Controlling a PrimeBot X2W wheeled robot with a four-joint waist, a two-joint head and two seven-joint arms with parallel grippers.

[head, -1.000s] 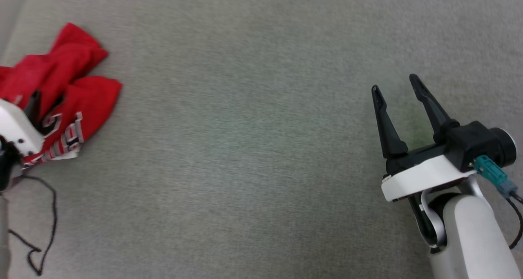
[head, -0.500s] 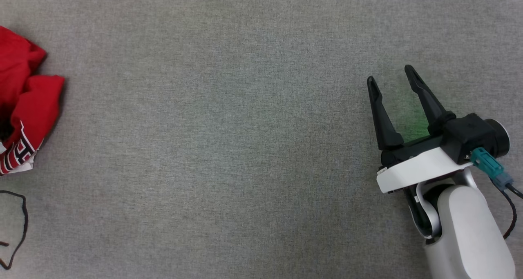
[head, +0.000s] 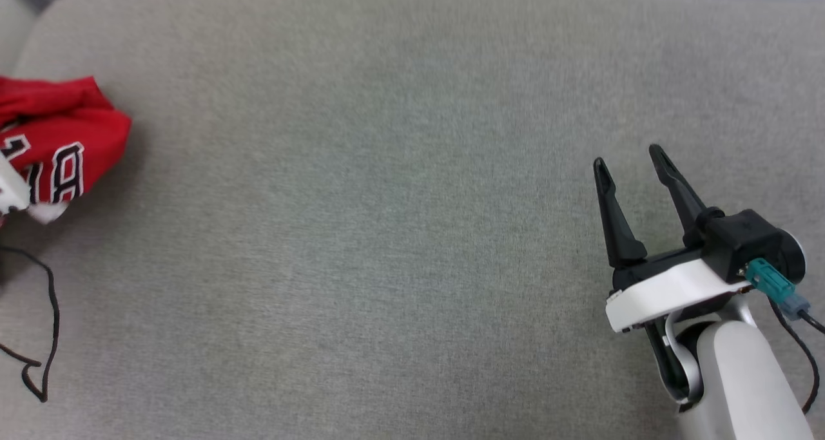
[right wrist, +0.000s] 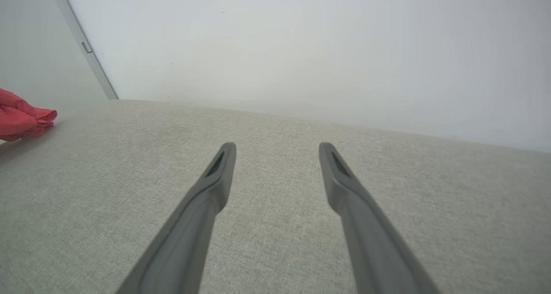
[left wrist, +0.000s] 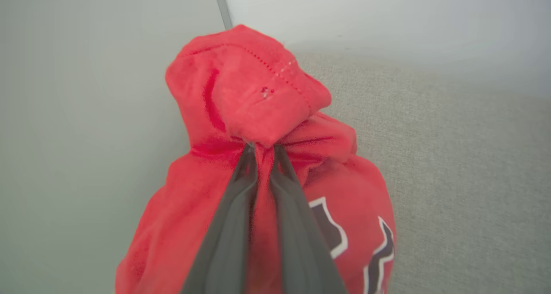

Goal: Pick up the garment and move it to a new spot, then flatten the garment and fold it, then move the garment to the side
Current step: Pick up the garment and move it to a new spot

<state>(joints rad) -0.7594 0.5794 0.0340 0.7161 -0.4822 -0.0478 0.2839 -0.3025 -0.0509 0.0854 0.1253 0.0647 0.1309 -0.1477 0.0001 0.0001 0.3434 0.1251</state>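
I have my left gripper (left wrist: 263, 150) pinched shut on a top fold of the crumpled red jersey garment (left wrist: 241, 87) with black, white-outlined numbers, at the far left of the grey fabric tabletop (head: 412, 234), ready to carry it. The right gripper (head: 628, 156) sits wide open and empty at the near right, which I judge leaves the middle free.

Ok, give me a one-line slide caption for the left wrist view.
Left hand pinched shut on a bunched fold of the red garment, its black white-outlined lettering visible at lower right.

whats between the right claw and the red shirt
Bare grey fabric surface, seen in the head view, all the way from the right claw to the garment.
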